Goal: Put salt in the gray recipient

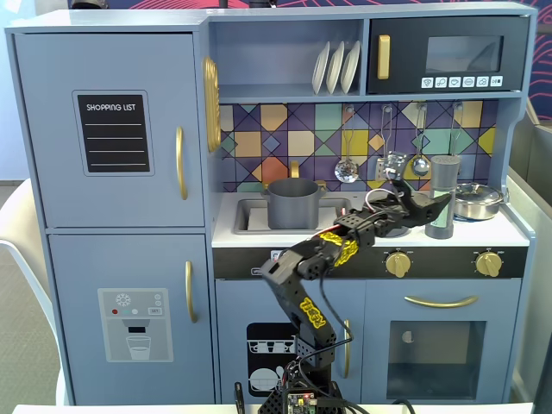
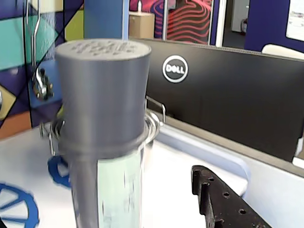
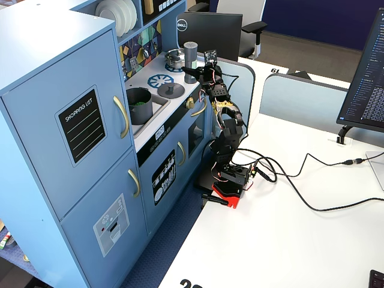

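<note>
The salt, a tall gray shaker with a pale green label, stands upright on the stove top at the right of the counter. It fills the left of the wrist view and shows in the other fixed view. The gray recipient, a dark gray pot, sits in the sink to the left. My gripper is open at the shaker's side. In the wrist view one black finger stands apart to the shaker's right; the other finger is out of view.
A shiny steel lidded pan stands just behind and right of the shaker. A flat gray lid with a knob lies on the counter between sink and stove. Ladles hang on the back wall. A Dell monitor stands beyond the kitchen's side.
</note>
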`<state>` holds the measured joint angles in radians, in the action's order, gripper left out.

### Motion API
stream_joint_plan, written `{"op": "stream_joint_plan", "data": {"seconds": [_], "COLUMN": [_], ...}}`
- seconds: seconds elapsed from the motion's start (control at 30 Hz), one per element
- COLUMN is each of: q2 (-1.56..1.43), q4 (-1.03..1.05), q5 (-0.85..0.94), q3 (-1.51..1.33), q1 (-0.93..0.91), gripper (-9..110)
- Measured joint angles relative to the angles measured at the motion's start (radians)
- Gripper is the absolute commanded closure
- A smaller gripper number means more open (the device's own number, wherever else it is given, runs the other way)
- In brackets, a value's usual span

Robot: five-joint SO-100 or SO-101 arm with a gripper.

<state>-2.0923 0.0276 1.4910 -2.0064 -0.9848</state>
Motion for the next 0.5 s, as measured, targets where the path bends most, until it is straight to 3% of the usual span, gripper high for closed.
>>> {"op": "stream_joint_plan", "data": {"seconds": [0.5], "q2": [0.376], "q4": [-0.069], "q5": [-0.040], "q3": [0.298], "q1": [0.040], "gripper": [46]}}
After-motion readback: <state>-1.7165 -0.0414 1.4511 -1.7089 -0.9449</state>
